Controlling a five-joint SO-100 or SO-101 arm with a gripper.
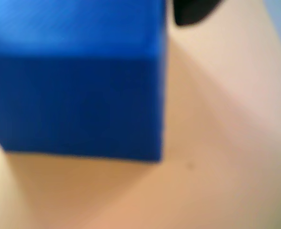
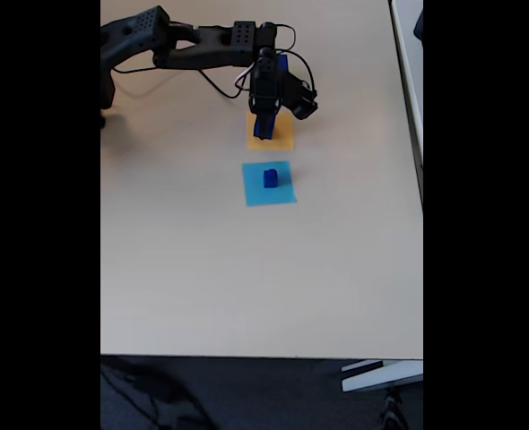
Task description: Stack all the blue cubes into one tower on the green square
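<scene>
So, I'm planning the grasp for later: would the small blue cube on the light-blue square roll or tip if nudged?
The small blue cube looks flat-faced and squat, so it would probably slide rather than roll or tip. It looks solid and stiff, likely light. The light-blue square beneath looks like thin paper and might shift with it.

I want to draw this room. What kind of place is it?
Probably an office or a lab. A robot arm sits on a big plain table, coloured paper squares are laid out like a test, and there is dark carpet below.

office/lab? | plain beige desk (image 2: pixel 247 287) | dark carpet floor (image 2: pixel 247 394)
</scene>
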